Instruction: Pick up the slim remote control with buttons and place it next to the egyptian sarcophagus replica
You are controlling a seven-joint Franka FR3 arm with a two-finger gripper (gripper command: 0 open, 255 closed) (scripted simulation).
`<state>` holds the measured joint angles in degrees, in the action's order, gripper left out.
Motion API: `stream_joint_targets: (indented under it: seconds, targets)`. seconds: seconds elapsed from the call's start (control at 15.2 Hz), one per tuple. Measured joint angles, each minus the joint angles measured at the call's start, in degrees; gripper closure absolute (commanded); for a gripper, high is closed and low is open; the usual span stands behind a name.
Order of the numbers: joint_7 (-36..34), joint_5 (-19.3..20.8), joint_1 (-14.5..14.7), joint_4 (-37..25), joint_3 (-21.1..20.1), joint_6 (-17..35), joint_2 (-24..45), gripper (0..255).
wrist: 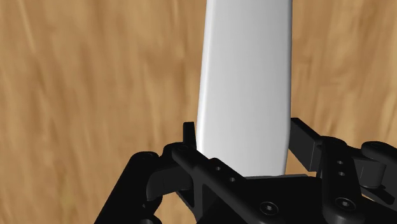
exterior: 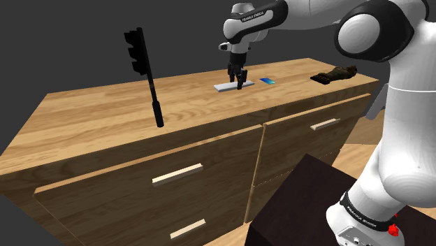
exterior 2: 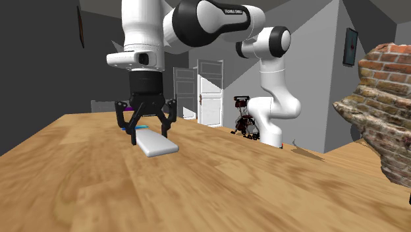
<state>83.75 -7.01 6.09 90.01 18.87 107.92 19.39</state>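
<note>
Remote (exterior: 227, 87) (exterior 2: 157, 142) (wrist: 245, 76): lay flat on the wooden dresser (exterior: 91, 119), one end between the fingers (wrist: 305, 140).
Fingers: spread, one close beside each long edge of the remote.
Gripper (exterior: 237, 84) (exterior 2: 150, 132) (wrist: 245, 137): pointed straight down over that end.
Count: one remote, one sarcophagus (exterior: 335, 73), one blue card (exterior: 267, 81), one black traffic light (exterior: 143, 70).
Sarcophagus: well apart from the remote, toward the shoulder view's right, the card between them.

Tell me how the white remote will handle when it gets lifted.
The remote looks like a rigid flat slab, so it probably won't flex or roll. Its smooth, glossy sides may be slippery. The gripper straddles it near one end, so the long free end could sag downward.
</note>
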Motion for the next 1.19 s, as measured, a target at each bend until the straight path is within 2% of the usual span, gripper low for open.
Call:
stream_joint_targets:
  seconds: [0.53, 1.19]
  targets:
    - [0.0, 0.0, 0.0, -0.2, 0.0, -0.3, -0.1, 255]
    - [-0.4, 0.4, -0.3, -6.8, 0.2, -7.3, -0.6, 255]
